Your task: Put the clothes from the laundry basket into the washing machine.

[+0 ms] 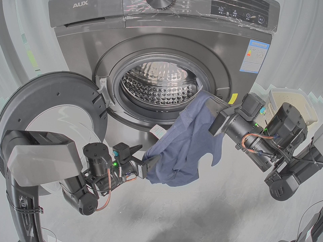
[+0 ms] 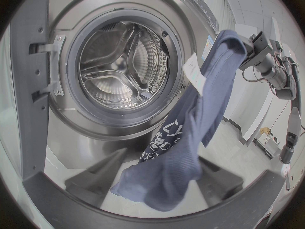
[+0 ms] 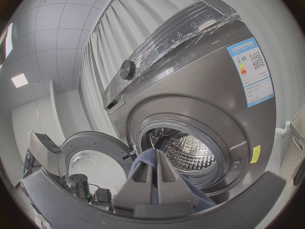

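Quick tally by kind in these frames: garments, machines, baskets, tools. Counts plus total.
Dark blue fabric garment: 1
Grey metal front-loading washing machine: 1
Cream perforated plastic laundry basket: 1
Black tools: 2 (left tool, right tool)
Total: 5

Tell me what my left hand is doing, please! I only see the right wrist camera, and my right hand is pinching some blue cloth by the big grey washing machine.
Observer: Your left hand is open. The dark blue cloth shirt hangs down between its spread fingers, not pinched.
Operator: Does the shirt have a picture on it?
Observer: Yes, there is a white printed pattern partway down the cloth.
Operator: Is it in the washer yet?
Observer: No. It hangs outside, in front of the round shiny metal drum, and its bottom end droops lower than the opening.
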